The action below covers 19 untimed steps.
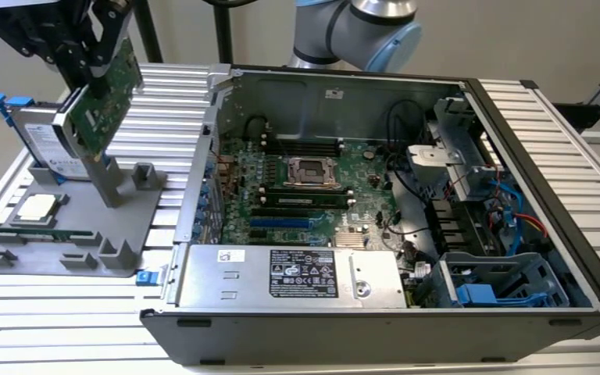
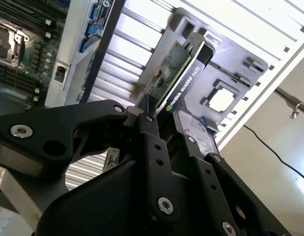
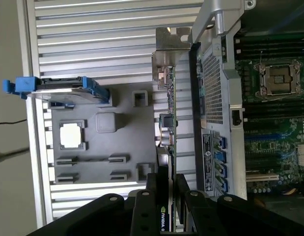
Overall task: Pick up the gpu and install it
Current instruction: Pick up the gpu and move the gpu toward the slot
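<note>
The gpu [image 1: 107, 101] is a flat card with its green board facing the exterior view. It hangs tilted over the grey holder tray [image 1: 81, 226] at that view's left, its silver bracket [image 1: 102, 176] at the end away from that view's camera. My gripper [image 1: 87, 58] is shut on the card's upper edge. Both wrist views show the gpu edge-on [image 2: 179, 78] [image 3: 166, 113], with the gripper [image 2: 166, 123] [image 3: 166, 184] clamping it between black fingers [image 3: 152, 184]. The bracket is clear of the tray.
The open computer case [image 1: 342, 78] lies to the exterior view's right, with the motherboard [image 1: 300, 180] and a blue slot [image 1: 279, 221] inside. A silver hard drive with blue rails [image 1: 44, 137] stands in the tray beside the card. A processor [image 1: 37, 207] and a memory stick [image 1: 29, 233] lie there too.
</note>
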Each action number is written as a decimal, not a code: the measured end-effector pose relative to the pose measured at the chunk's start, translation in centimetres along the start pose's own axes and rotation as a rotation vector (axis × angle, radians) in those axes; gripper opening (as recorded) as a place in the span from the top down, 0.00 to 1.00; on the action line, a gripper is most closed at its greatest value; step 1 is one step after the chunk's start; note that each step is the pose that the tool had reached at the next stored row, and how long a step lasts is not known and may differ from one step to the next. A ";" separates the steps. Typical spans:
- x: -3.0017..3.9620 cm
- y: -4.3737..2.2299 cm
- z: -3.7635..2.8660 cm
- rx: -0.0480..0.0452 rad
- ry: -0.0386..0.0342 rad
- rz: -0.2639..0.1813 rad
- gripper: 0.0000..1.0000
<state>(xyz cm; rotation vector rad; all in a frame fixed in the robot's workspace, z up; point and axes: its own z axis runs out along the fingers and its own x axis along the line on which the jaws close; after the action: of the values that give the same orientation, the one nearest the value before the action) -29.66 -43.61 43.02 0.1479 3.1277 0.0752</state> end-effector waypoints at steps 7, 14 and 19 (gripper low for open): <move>-0.55 0.05 0.01 -0.0001 0.0000 0.000 1.00; -1.08 0.10 0.01 0.0000 0.0000 0.000 1.00; -1.46 0.14 0.02 0.0000 0.0000 0.000 1.00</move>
<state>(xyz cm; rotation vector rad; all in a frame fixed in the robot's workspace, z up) -28.20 -43.62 43.02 0.1479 3.1276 0.0752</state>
